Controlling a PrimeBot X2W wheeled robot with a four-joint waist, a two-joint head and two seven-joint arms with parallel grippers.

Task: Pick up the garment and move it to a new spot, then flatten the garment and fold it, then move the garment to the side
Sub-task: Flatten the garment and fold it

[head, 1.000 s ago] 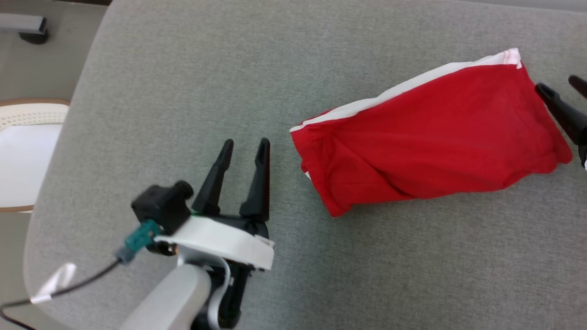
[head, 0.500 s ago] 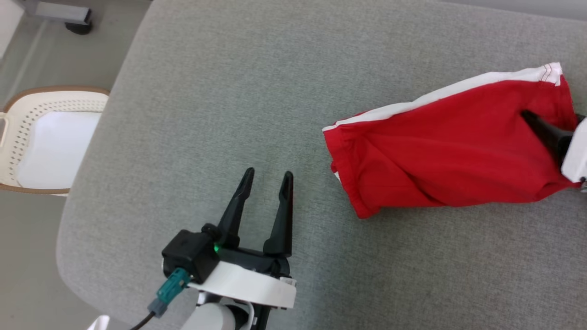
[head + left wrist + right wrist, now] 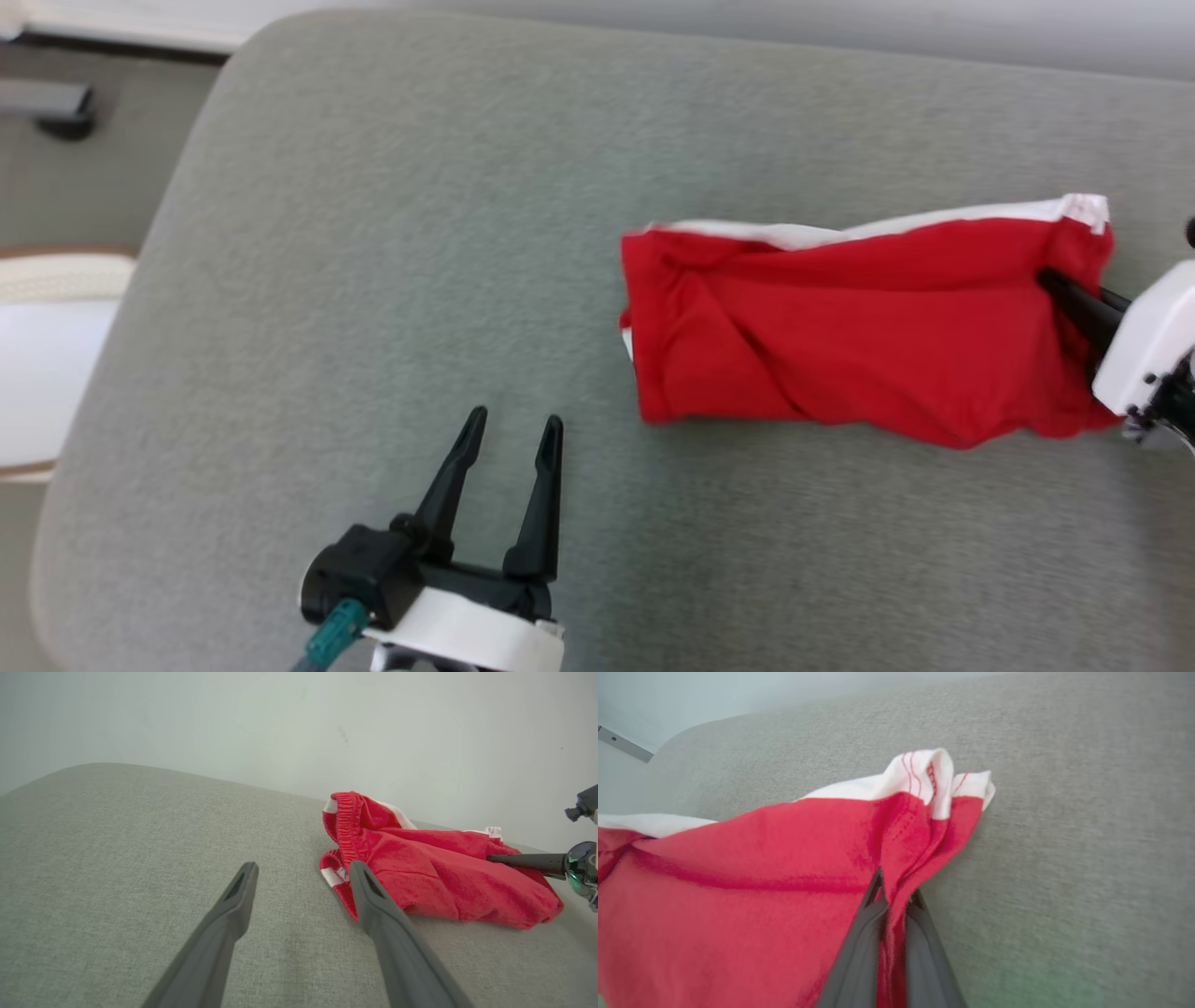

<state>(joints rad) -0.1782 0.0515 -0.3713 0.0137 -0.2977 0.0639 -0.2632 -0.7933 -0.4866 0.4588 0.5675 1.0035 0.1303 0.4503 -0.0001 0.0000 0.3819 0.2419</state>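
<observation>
Pinching hem of the red shorts (image 3: 859,327) with closed right gripper (image 3: 894,891), probably for lifting. Holding left gripper (image 3: 515,422) open, empty, near front edge of cushion (image 3: 373,233).

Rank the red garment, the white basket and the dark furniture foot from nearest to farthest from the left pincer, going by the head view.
From the left pincer:
1. The red garment, just to its right on the grey surface.
2. The white basket, past the surface's left edge.
3. The dark furniture foot, upper left, beyond the basket.
</observation>
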